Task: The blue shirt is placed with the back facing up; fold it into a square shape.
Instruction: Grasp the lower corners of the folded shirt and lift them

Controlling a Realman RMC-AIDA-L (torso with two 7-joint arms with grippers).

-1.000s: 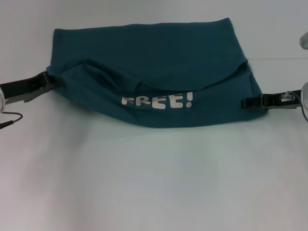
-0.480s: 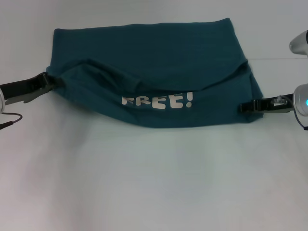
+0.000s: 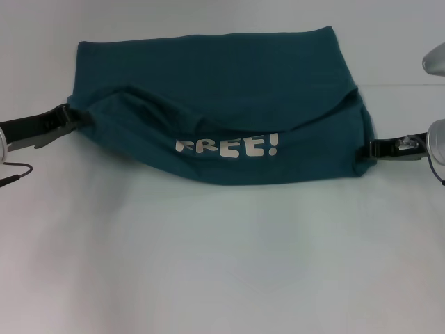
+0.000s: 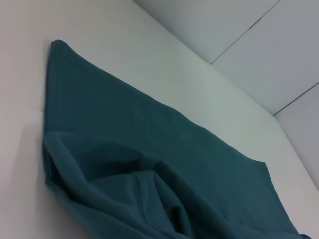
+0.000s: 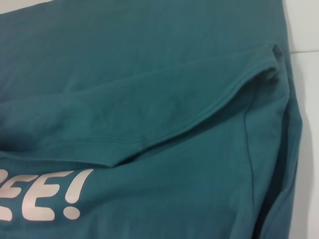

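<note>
Closing on the blue shirt's right edge, right gripper [image 3: 375,149] fingers look narrow.

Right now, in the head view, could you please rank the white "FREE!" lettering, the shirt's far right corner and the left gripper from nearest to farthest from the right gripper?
From the right gripper, at the blue shirt's right edge:
1. "FREE!" lettering, shirt's near middle.
2. Far right corner, farther back on the table.
3. Left gripper, at the opposite, left edge.

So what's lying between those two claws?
Only the blue shirt, folded with FREE! showing, spans from left gripper to right gripper, per the head view.
</note>
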